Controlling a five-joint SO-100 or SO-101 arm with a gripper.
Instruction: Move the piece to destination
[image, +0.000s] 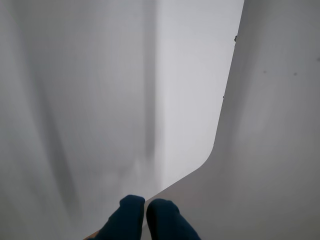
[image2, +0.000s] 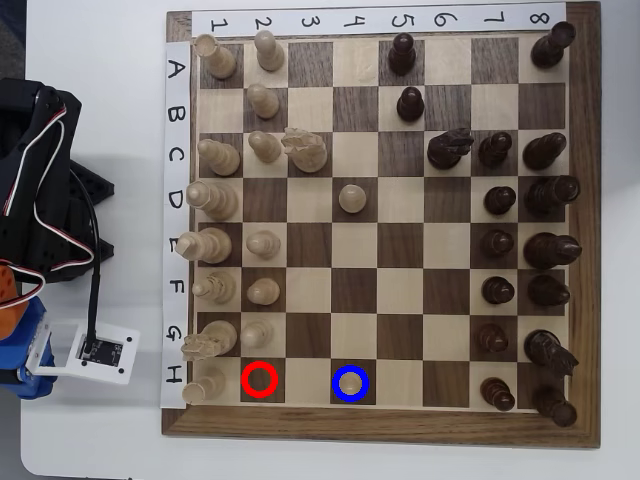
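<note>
The pincer (image: 145, 207) has its blue fingertips pressed together, empty, above the white surface (image: 270, 150). The piece (image2: 350, 381) stands inside the blue-ringed destination (image2: 362, 371) square.

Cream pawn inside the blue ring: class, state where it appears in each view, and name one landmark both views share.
Wrist view: not in it; only blue fingertips and white surface show.
Overhead view: the cream pawn stands bottom centre, row H, column 4, inside the blue ring.
Shared landmark: the white table.
</note>
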